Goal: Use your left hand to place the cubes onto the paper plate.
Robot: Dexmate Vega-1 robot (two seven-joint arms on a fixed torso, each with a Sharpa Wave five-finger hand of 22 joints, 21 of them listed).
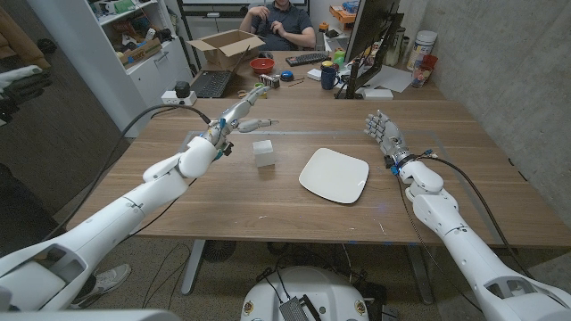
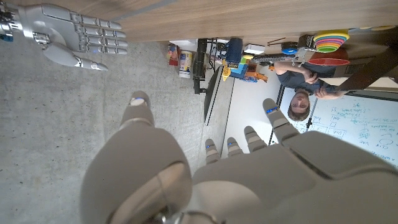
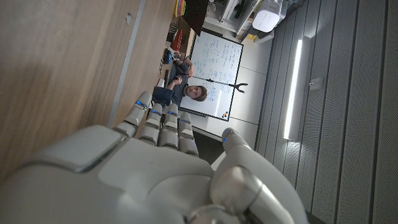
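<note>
White cube stands on the wooden tabletop at the frame's centre, just left of the paper plate. My left robot hand hovers up-left of it, fingers spread and empty, probably approaching. My right robot hand waits open, right of the plate.

Wooden desk against a grey concrete wall. Behind it: person seated, open cardboard box, monitor, white shelf unit. Whiteboard, ceiling strip light.
</note>
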